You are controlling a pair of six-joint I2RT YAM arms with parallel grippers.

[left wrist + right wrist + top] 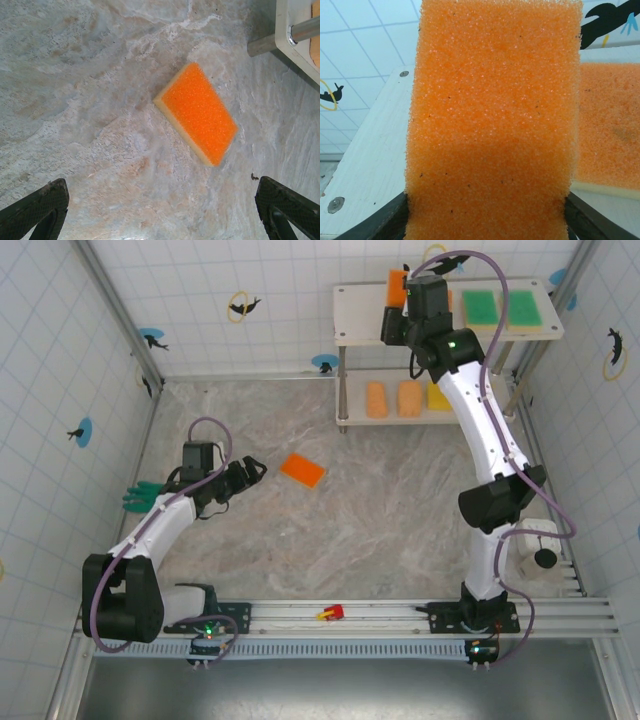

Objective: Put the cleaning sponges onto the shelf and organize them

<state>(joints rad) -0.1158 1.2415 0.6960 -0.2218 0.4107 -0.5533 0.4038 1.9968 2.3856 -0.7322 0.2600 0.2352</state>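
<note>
R gripper [485,227] jaws clamped on held orange sponge [490,125]: the block stands upright btwn the two fingers, its lower end pinched, the rest sticking out well past the tips w/ the broad face to the wrist cam. Beyond the jaws and below is the shelf [375,165], top board. Just right of the jaws a second orange sponge [607,130] lies flat on that board, close beside the held one; can't tell if they touch, or if the held one touches the board. In top view the R gripper hangs over the left end of the top tier. Further right of the jaws on the same tier are 2 green sponges [480,307], side by side. Lower tier under the jaws has 2 pale orange sponges [377,400] and a yellow sponge [438,397] in a row. L gripper [160,220] jaws wide apart, nothing btwn them, low over the table [400,530]. The loose orange sponge [197,112] lies flat on the table ahead of the jaws, a bit toward the right finger, turned diagonal to the jaw line and not touching either finger. A shelf leg [265,45] shows further ahead, to the jaws' right.
</note>
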